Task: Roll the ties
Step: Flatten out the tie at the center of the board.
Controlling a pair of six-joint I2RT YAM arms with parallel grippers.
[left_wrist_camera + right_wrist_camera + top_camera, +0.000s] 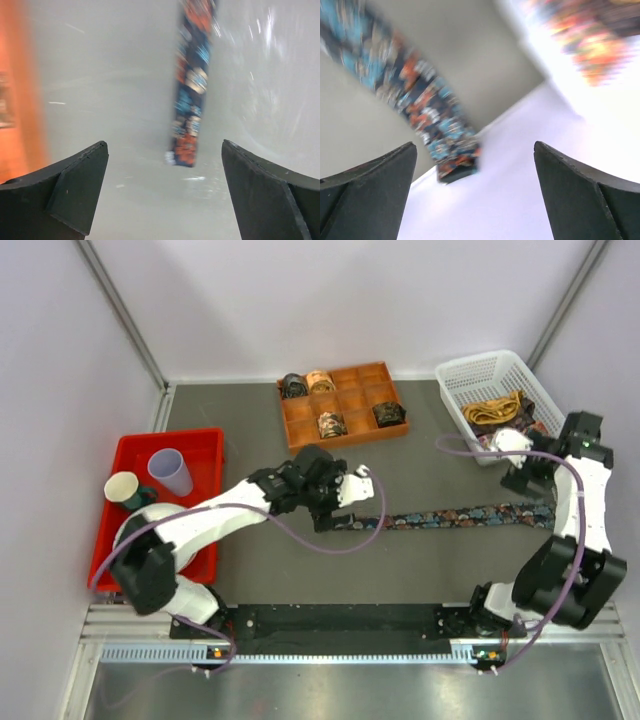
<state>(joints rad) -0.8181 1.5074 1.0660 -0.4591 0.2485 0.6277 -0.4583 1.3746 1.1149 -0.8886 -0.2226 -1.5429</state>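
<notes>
Left claw (164, 144) and right claw (475, 144) both released, empty. Tie (450, 516) flat on worktop (420, 570), thin: risk of scraping past, loose skewed roll.

Grey table (430, 560), matte, walls on three sides. Directly on it:
- tie (450, 517): dark floral, blue and red, unrolled and flat, one long strip from table centre out toward 3 o'clock, narrow end at centre
- red tray (170, 436): 9 o'clock, at the left edge, long side running 12 to 6
- orange box (290, 430): 12 o'clock, compartmented, turned slightly off square
- white basket (470, 370): 2 o'clock, far right corner, mesh walls, skewed
- black rail (340, 618): along the 6 o'clock edge

Tie's 3 o'clock end is near the basket; tie is well apart from tray and box
</notes>
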